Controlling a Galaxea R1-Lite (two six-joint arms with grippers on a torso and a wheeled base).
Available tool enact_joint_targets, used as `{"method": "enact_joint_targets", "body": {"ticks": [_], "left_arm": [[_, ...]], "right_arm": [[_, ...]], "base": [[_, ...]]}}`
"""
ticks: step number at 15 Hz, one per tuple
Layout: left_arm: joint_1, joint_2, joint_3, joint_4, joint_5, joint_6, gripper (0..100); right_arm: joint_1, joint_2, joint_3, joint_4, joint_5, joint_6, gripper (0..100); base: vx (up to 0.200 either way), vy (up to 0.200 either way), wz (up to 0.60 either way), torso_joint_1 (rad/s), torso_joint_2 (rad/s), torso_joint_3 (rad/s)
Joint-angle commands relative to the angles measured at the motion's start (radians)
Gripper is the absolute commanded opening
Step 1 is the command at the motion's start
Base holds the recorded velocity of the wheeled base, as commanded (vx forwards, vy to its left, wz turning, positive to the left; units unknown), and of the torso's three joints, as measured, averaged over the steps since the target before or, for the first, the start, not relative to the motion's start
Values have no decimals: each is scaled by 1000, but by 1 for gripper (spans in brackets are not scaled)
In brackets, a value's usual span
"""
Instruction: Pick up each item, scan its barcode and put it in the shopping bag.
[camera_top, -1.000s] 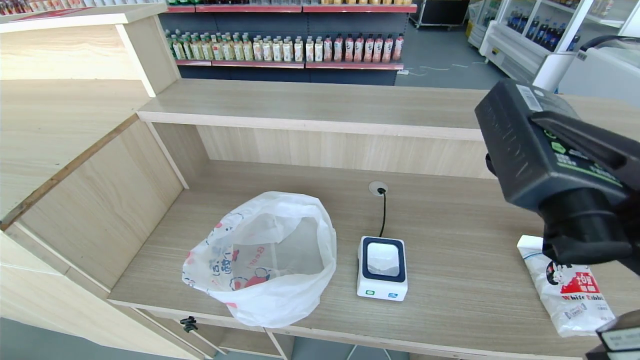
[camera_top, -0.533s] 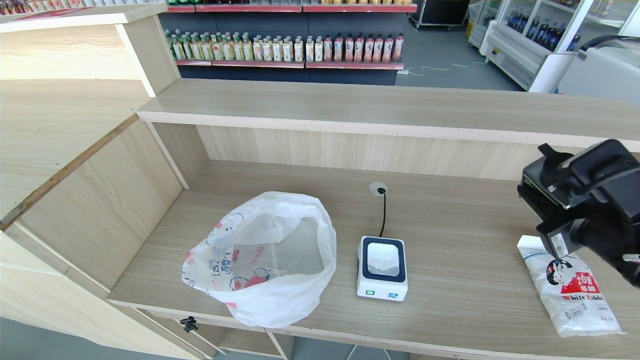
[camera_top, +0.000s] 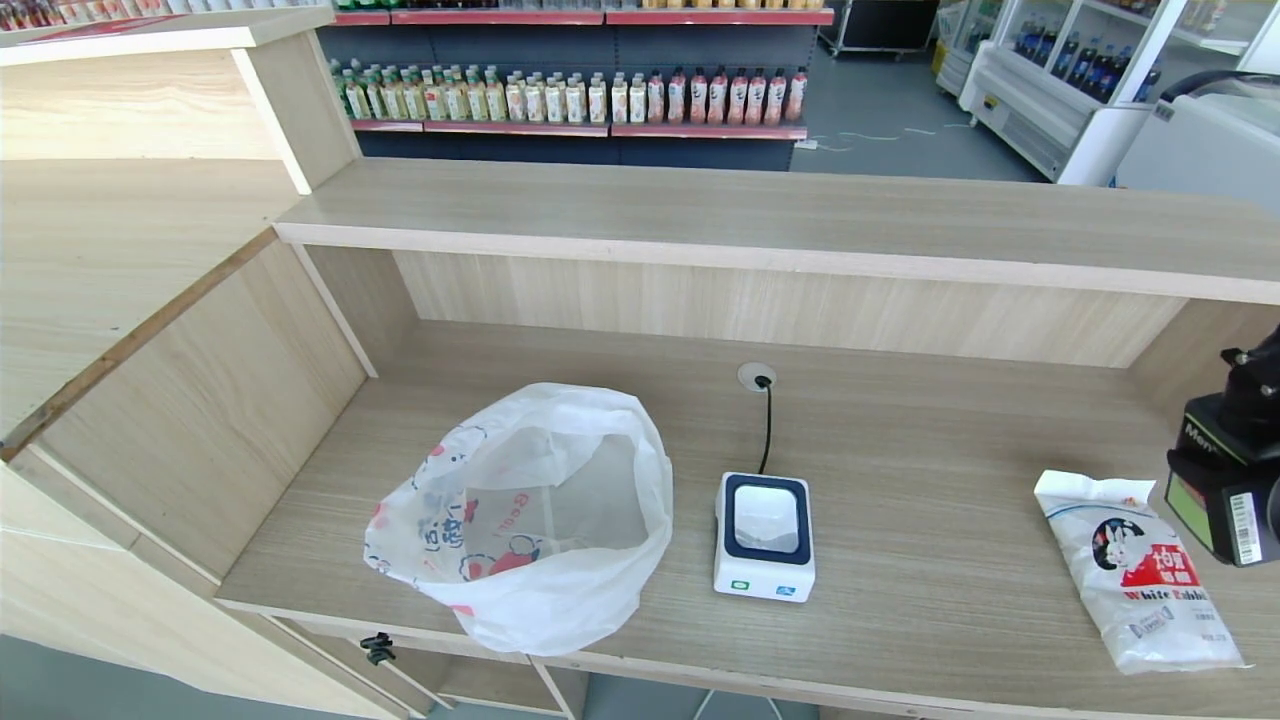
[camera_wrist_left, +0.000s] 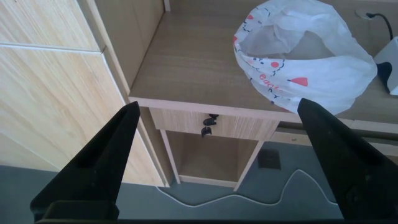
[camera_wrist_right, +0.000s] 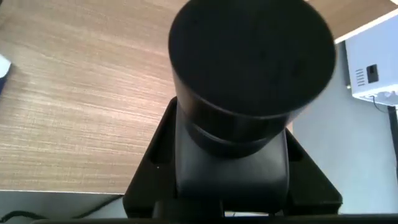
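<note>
The wooden counter (camera_top: 900, 450) carried everything on its lower work surface, with a raised ledge (camera_top: 700, 200) running along the back edge. Behind it stood store shelves of drink bottles (camera_top: 570, 95).

The shopping bag (camera_top: 530, 510) sat near the front-left corner of the surface. It was white plastic with printed cartoon figures, its mouth gaped wide and upward, and its lower side bulged over the front edge. From the left wrist view the bag (camera_wrist_left: 305, 50) lay above a drawer with a key (camera_wrist_left: 208, 121) in its lock.

A white candy packet (camera_top: 1140, 570) with a rabbit picture and a red patch lay flat near the front-right corner, well apart from the bag.

The white scanner (camera_top: 765, 535), with its dark-framed window facing up, stood close to the front edge. It was just beside the bag on its right, between the bag and the packet. Its black cable (camera_top: 767, 425) ran back to a round port in the surface.

A black bottle (camera_top: 1225, 490) with a barcode sticker hung over the right end of the surface, beside the packet. The right gripper (camera_wrist_right: 230, 180) had its jaws clamped on the bottle's body below the round cap.

The left gripper (camera_wrist_left: 219, 104) hung off the counter's front-left side, jaws spread wide and holding nothing.
</note>
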Motion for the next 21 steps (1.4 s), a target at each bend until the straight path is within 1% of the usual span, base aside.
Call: {"method": "enact_joint_targets", "body": {"ticks": [1, 2, 3, 4, 5, 7, 8, 9, 10, 11, 12, 14, 15, 16, 17, 18, 19, 21], "left_arm": [[0, 0, 0, 0, 0, -1, 100], [0, 0, 0, 0, 0, -1, 100], [0, 0, 0, 0, 0, -1, 100], [0, 0, 0, 0, 0, 1, 100], [0, 0, 0, 0, 0, -1, 100], [0, 0, 0, 0, 0, -1, 100], [0, 0, 0, 0, 0, -1, 100], [0, 0, 0, 0, 0, 1, 100], [0, 0, 0, 0, 0, 1, 100], [0, 0, 0, 0, 0, -1, 100], [0, 0, 0, 0, 0, 1, 100], [0, 0, 0, 0, 0, 1, 100], [0, 0, 0, 0, 0, -1, 100], [0, 0, 0, 0, 0, -1, 100], [0, 0, 0, 0, 0, -1, 100], [0, 0, 0, 0, 0, -1, 100], [0, 0, 0, 0, 0, 1, 100], [0, 0, 0, 0, 0, -1, 100]], "right_arm": [[-98, -13, -14, 6, 108, 0, 0], [-130, -16, -17, 9, 194, -1, 0], [-134, -19, -20, 7, 252, 2, 0], [-134, -23, -20, 4, 306, 5, 0], [-130, -23, -20, 2, 346, 3, 0], [-104, -28, -17, 1, 392, 9, 0], [-99, -26, -14, 2, 458, 28, 0], [-98, -31, -14, 7, 556, 85, 0], [-99, -37, -12, 9, 648, 121, 0], [-105, -40, -12, 15, 765, 175, 0], [-108, -37, -12, 24, 832, 244, 0], [-116, -23, -22, 26, 912, 364, 0], [-145, -2, -29, 29, 950, 416, 0], [-188, 32, -32, 30, 1010, 463, 0], [-242, 67, -34, 30, 1111, 502, 0], [-302, 110, -35, 30, 1203, 510, 0], [-344, 158, -35, 29, 1268, 511, 0], [-380, 236, -34, 21, 1358, 513, 0]], "base": [[0, 0, 0, 0, 0, 0], [0, 0, 0, 0, 0, 0], [0, 0, 0, 0, 0, 0], [0, 0, 600, 2, 2, 2], [0, 0, 600, 7, 2, 2], [0, 0, 600, -2, 2, 0], [0, 0, 600, 17, 7, -2], [0, 0, 600, 7, 2, 2], [0, 0, 0, 0, 0, 0], [0, 0, 0, 0, 0, 0], [0, 0, 0, 0, 0, 0], [0, 0, 0, 0, 0, 0], [0, 0, 0, 0, 0, 0], [0, 0, 0, 0, 0, 0], [0, 0, 0, 0, 0, 0], [0, 0, 0, 0, 0, 0], [0, 0, 0, 0, 0, 0], [0, 0, 0, 0, 0, 0]]}}
